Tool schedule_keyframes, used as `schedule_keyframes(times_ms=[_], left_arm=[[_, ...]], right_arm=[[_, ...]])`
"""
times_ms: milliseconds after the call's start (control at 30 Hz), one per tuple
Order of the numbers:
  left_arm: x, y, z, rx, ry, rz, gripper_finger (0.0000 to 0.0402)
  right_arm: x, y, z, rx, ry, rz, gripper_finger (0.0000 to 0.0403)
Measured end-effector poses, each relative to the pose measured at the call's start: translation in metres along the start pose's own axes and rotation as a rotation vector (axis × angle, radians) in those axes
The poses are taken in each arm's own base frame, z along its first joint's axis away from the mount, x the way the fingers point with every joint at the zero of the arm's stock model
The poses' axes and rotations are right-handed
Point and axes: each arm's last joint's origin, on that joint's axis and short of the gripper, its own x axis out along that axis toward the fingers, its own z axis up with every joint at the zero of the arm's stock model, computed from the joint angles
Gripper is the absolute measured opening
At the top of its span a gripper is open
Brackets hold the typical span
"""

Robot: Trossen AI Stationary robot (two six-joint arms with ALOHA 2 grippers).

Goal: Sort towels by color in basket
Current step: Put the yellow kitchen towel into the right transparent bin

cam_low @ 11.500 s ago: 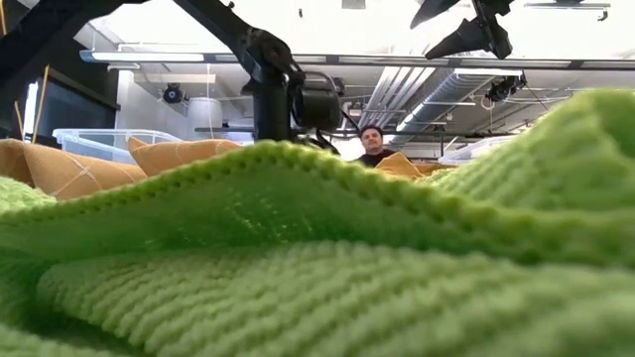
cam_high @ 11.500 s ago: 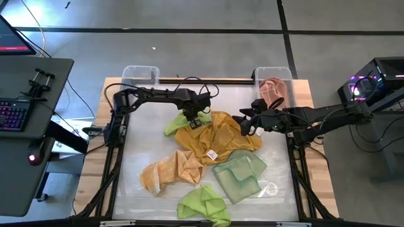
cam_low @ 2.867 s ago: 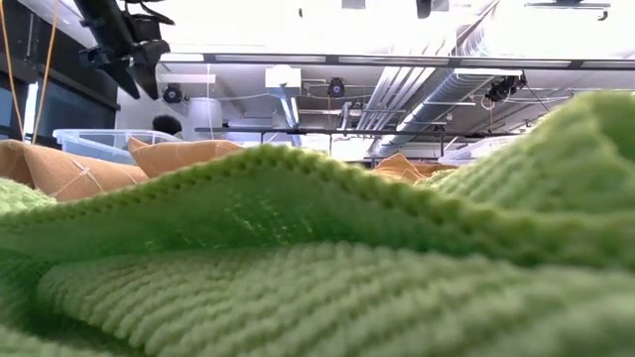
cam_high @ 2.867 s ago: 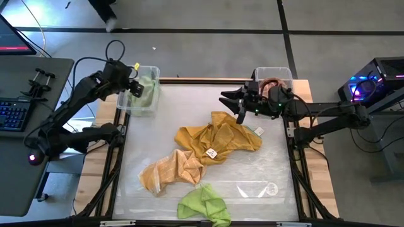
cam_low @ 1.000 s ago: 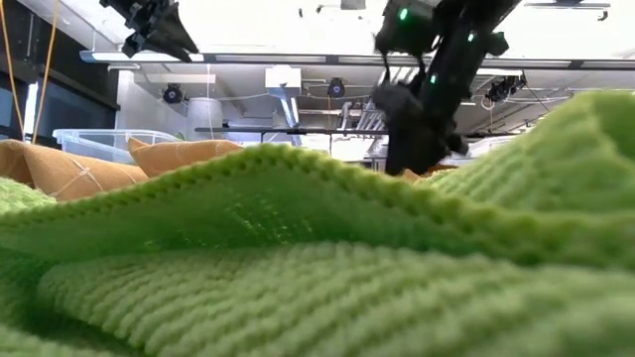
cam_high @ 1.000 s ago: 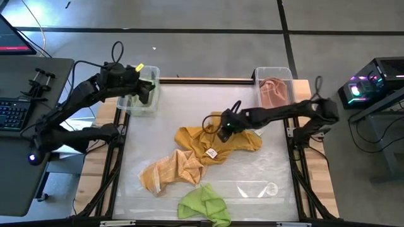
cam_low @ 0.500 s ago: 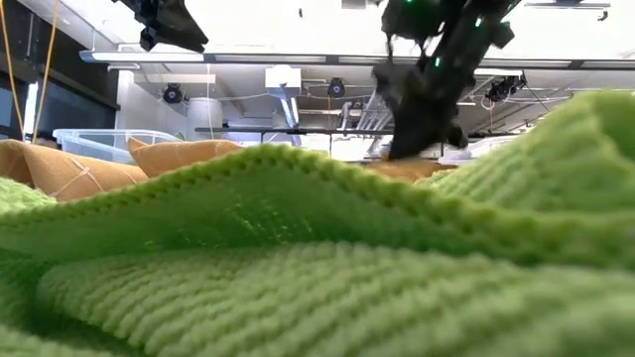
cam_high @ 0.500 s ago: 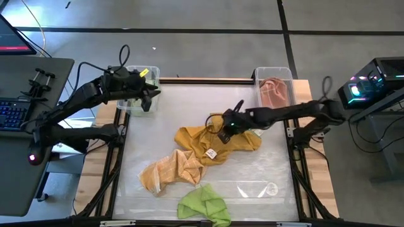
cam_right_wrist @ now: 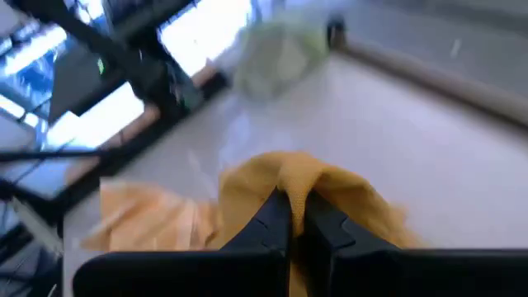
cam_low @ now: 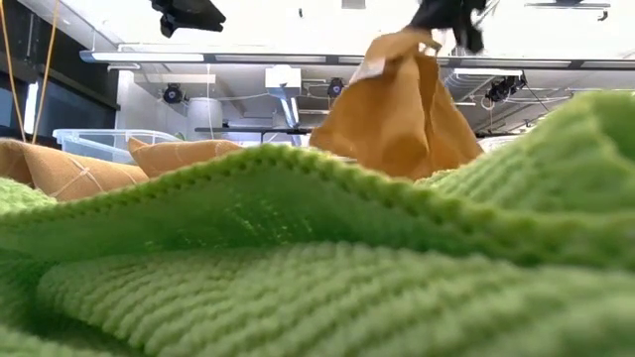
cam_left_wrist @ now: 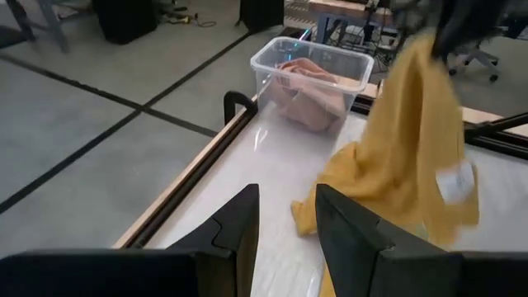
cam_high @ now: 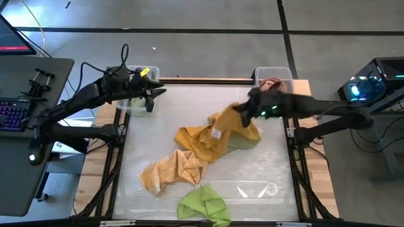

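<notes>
**Inspector:** Arms first. What do you see from where you stand?

**Onlooker:** The right arm reaches in across the table (cam_high: 189, 94) from its far right side. The right gripper (cam_high: 245, 112) is clenched on a fold of the mustard towel (cam_high: 214, 135) and holds that end raised. The left arm is bent over the far left corner; the left gripper (cam_high: 151, 96) hovers beside the left bin (cam_high: 140, 70), fingers (cam_left_wrist: 239, 227) parted, gripping nothing.

**Inspector:** How does the held towel lie?

**Onlooker:** It hangs lengthwise from the pinch, trailing diagonally down to the table centre, with a white tag (cam_low: 369, 67) near the top.

**Inspector:** The rest?

**Onlooker:** Soft knit cloth. An orange-tan towel (cam_high: 170, 171) lies crumpled nearer the front, a lime towel (cam_high: 203, 205) at the front edge. The clear plastic right bin (cam_left_wrist: 363, 64) holds a pink-brown towel (cam_left_wrist: 305, 87).
</notes>
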Motion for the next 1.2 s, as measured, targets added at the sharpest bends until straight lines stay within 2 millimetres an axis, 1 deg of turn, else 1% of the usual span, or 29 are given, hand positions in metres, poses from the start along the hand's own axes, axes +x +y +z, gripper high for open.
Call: schedule_keyframes(times_ms=[133, 267, 367, 467, 600, 700, 767, 833, 900, 1000, 1100, 1200], left_arm=[[0.008, -0.001, -0.001, 0.002, 0.019, -0.006, 0.0106], [0.015, -0.004, 0.0, 0.005, 0.015, -0.022, 0.0106], [0.02, -0.007, 0.001, 0.006, 0.014, -0.032, 0.0106], [0.024, -0.008, 0.001, 0.005, 0.021, -0.039, 0.0106], [0.028, -0.011, 0.0, -0.003, 0.034, -0.051, 0.0106], [0.029, -0.012, -0.001, -0.012, 0.04, -0.056, 0.0106], [0.032, -0.013, -0.001, -0.011, 0.042, -0.059, 0.0106], [0.034, -0.013, 0.0, -0.011, 0.032, -0.06, 0.0106], [0.036, -0.013, 0.002, -0.012, 0.018, -0.06, 0.0106], [0.039, -0.014, 0.003, -0.014, 0.011, -0.061, 0.0106], [0.04, -0.015, 0.004, -0.012, -0.007, -0.066, 0.0106], [0.044, -0.015, 0.006, -0.012, -0.027, -0.068, 0.0106]], right_arm=[[-0.042, 0.013, 0.039, -0.149, -0.193, -0.063, 0.0002], [-0.082, 0.022, 0.075, -0.306, -0.338, -0.224, 0.0002], [-0.11, 0.023, 0.097, -0.402, -0.425, -0.363, 0.0001], [-0.137, 0.021, 0.112, -0.464, -0.47, -0.47, 0.0001], [-0.168, 0.014, 0.123, -0.454, -0.508, -0.573, 0.0001], [-0.186, 0.009, 0.128, -0.454, -0.546, -0.588, 0.0001], [-0.196, 0.006, 0.131, -0.446, -0.577, -0.631, 0.0001], [-0.203, 0.002, 0.133, -0.424, -0.598, -0.694, 0.0001], [-0.209, -0.002, 0.133, -0.403, -0.614, -0.718, 0.0001], [-0.207, -0.008, 0.129, -0.382, -0.615, -0.722, 0.0001], [-0.193, -0.015, 0.12, -0.352, -0.593, -0.716, 0.0001], [-0.169, -0.023, 0.107, -0.307, -0.554, -0.711, 0.0001]])
